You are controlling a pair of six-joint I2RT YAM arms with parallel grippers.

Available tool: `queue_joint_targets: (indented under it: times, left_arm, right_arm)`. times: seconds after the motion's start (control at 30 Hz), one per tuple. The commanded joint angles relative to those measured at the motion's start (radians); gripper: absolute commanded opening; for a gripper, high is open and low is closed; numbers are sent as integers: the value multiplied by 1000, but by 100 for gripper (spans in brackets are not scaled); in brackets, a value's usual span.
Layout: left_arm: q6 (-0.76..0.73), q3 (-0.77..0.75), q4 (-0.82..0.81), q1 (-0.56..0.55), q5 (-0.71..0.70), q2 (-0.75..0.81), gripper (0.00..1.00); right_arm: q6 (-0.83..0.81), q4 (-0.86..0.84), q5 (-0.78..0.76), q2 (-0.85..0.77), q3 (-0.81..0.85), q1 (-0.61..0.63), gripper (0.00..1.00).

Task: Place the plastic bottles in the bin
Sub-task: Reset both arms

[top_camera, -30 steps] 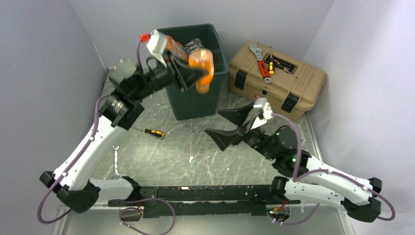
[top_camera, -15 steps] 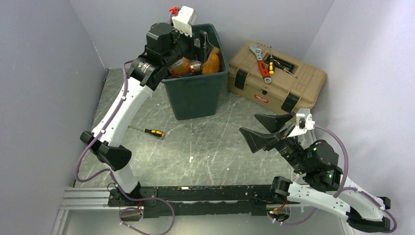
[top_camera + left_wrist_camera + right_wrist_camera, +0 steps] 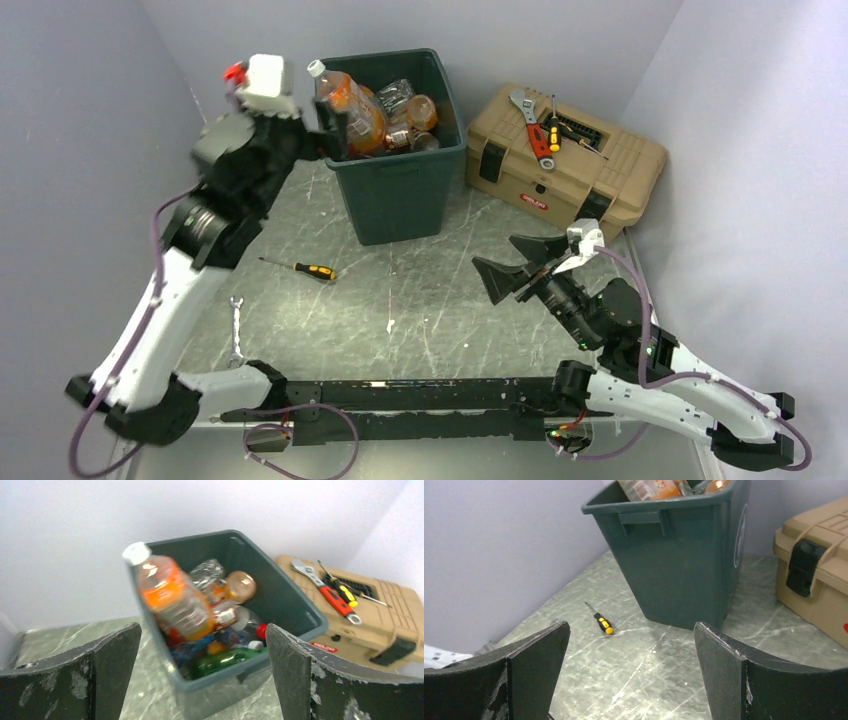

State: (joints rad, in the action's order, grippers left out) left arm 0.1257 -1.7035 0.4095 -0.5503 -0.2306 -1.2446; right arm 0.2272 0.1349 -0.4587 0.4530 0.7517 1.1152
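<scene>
**Left gripper withdrawn and opened**

Its jaws are spread wide and empty at upper left. Clear, orange and green plastic bottles are heaped inside the tall dark green-grey plastic bin, upper centre. Right gripper is held open and empty at lower right.

The bin stands at the table's 12 o'clock, with the bottles piled in it. The toolbox sits at the bin's 3 o'clock, near it but apart. A wrench and screwdrivers lie on the toolbox lid. A loose screwdriver lies on the table at the bin's 7 o'clock. A loose wrench lies at the table's 8 o'clock. The left tool is at the bin's 9 o'clock rim. The right tool is over the table's 4 o'clock.
</scene>
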Motion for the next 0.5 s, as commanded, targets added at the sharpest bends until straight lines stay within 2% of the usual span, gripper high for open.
queue_joint_targets:
  times: [0.0, 0.17, 0.27, 0.47]
  left_arm:
    - [60, 112, 52, 2, -307, 179, 99]
    - [200, 205, 266, 1, -509, 292, 99]
    - [250, 277, 320, 1, -586, 334, 99]
    - [336, 388, 404, 1, -588, 367, 99]
  right_arm:
    - [5, -13, -109, 22, 5, 1, 100]
    - [20, 41, -173, 20, -8, 0, 100]
    - [25, 60, -191, 23, -14, 0, 100]
    - [35, 84, -235, 30, -3, 0, 100]
